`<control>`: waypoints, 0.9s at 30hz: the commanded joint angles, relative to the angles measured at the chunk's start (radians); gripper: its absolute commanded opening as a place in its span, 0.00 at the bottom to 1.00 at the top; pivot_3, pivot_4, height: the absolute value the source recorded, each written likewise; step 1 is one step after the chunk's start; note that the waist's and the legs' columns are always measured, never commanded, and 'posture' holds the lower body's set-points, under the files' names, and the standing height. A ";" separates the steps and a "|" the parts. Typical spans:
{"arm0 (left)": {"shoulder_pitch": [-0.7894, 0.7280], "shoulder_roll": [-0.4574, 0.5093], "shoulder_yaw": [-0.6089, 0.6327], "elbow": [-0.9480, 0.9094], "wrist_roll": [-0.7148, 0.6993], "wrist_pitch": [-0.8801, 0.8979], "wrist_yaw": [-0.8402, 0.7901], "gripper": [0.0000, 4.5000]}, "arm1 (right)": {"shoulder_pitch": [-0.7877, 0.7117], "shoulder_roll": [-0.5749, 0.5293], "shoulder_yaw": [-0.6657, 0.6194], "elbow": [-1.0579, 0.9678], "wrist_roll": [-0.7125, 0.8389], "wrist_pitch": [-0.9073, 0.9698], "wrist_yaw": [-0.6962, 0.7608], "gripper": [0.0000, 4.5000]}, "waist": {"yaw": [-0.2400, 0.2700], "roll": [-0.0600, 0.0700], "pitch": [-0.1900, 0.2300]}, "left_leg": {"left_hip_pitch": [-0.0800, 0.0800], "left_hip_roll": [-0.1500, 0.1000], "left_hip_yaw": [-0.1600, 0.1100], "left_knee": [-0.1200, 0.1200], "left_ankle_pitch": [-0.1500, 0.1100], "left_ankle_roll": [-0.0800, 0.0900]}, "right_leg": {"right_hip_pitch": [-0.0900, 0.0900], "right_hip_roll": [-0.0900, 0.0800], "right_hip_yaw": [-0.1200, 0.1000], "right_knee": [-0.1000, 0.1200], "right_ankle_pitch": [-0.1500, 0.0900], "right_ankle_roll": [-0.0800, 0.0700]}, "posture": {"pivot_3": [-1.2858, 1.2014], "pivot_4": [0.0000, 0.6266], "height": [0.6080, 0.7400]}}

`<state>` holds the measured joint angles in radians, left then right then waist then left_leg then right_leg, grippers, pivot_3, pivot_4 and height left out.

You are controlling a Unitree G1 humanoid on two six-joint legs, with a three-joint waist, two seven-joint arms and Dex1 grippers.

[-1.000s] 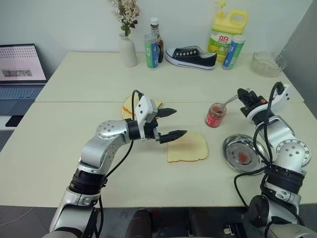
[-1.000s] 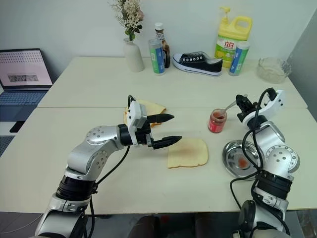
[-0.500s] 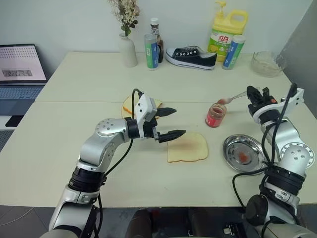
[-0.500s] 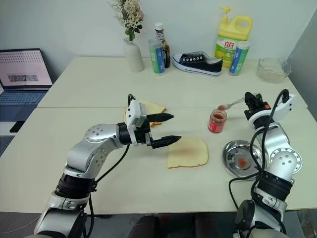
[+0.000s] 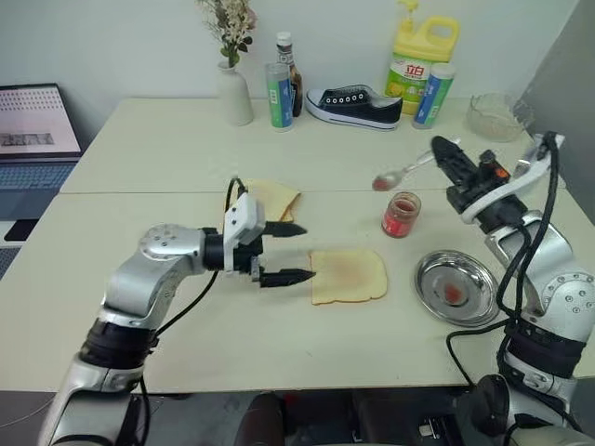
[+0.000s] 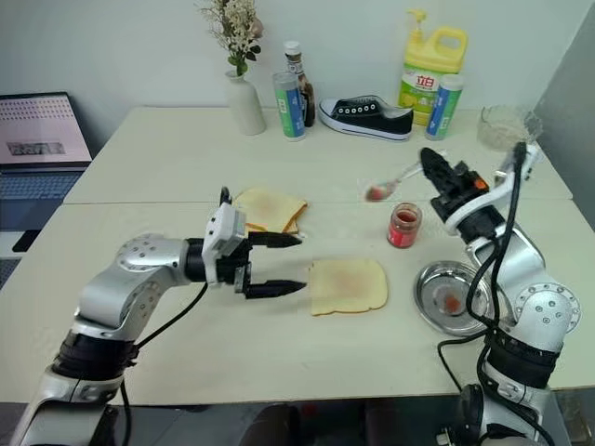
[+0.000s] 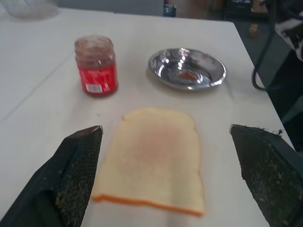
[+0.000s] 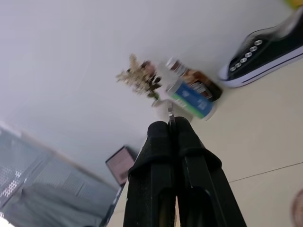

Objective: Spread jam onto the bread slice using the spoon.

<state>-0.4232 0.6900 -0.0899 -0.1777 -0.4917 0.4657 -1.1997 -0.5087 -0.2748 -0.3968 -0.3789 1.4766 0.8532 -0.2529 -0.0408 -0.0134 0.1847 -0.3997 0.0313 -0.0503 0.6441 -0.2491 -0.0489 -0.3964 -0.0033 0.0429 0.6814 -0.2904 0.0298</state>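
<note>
My right tool (image 5: 437, 145) is clenched on the spoon (image 5: 398, 175), raised over the jam (image 5: 401, 215) jar. My left tool (image 5: 296, 252) is released, its fingers just beside the bread slice (image 5: 349, 275) on the worktop (image 5: 139, 167).

This looks like a lab or office room staged as a kitchen, not a real one. Two plain pale counters (image 5: 167, 149) pushed together hold an odd mix: a sneaker (image 5: 353, 99), a detergent jug (image 5: 414, 56), a vase of dried flowers (image 5: 232, 93) and sauce bottles (image 5: 282, 70). An open laptop (image 5: 37, 130) sits on a side desk by bare walls, probably for monitoring.
</note>
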 commanded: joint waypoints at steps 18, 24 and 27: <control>0.231 0.073 0.111 -0.223 -0.070 0.043 0.085 1.00 | 0.197 -0.170 0.421 -0.144 -0.579 -0.137 0.489 0.00 | 0.009 0.000 0.000 | 0.000 0.000 0.000 0.001 0.000 0.000 | 0.000 0.000 -0.001 0.000 0.000 0.000 | 0.52 0.24 1.00; 0.222 0.065 0.097 -0.222 -0.073 0.044 0.096 1.00 | 0.218 -0.187 0.419 -0.152 -0.674 -0.159 0.540 0.00 | 0.010 -0.001 0.000 | 0.000 0.000 0.000 0.001 0.000 0.000 | 0.000 0.000 -0.001 0.000 0.000 0.000 | 0.52 0.24 1.00; 0.216 0.064 0.094 -0.217 -0.073 0.044 0.096 1.00 | 0.218 -0.181 0.411 -0.153 -0.690 -0.155 0.550 0.00 | 0.010 -0.001 0.000 | 0.000 0.000 0.000 0.001 0.000 0.000 | 0.000 0.000 -0.001 0.000 0.000 0.000 | 0.52 0.24 1.00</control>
<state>-0.1966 0.7573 0.0030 -0.3667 -0.5481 0.5162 -1.1028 -0.2867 -0.4575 0.0319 -0.4952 0.7954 0.7196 0.2827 -0.0312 -0.0140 0.1849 -0.3995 0.0310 -0.0502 0.6449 -0.2491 -0.0490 -0.3966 -0.0033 0.0420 0.6814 -0.2905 0.0300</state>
